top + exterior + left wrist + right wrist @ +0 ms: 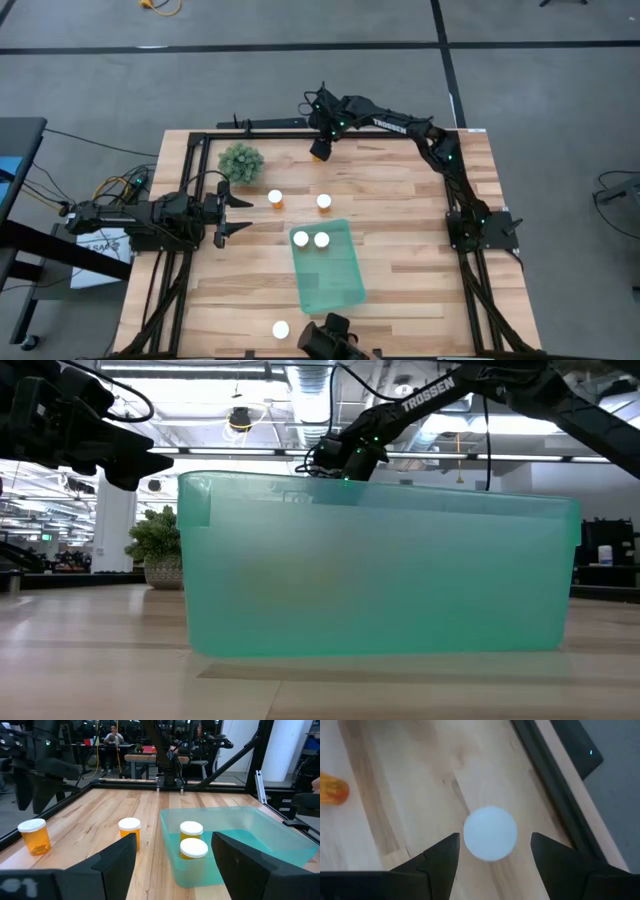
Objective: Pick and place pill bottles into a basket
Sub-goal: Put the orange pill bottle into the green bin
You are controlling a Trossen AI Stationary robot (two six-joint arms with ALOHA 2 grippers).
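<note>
The teal basket [335, 275] lies on the table's near middle; two white-capped orange pill bottles [300, 238] [321, 239] stand upright in its far end. Two more bottles [275, 198] [324, 202] stand on the table beyond it, and one [281, 329] stands near the front edge. Another bottle [320, 153] stands by the far edge. My right gripper [320, 146] hangs open above it, pointing down, with the white cap [490, 832] between its fingers and a gap on each side. My left gripper [243, 214] is open and empty left of the basket.
A small bushy green plant [241, 161] stands at the far left, near my left gripper. A dark frame rail [270, 133] runs along the far edge, close to the bottle under my right gripper. A dark camera mount [330, 340] sits at the front edge.
</note>
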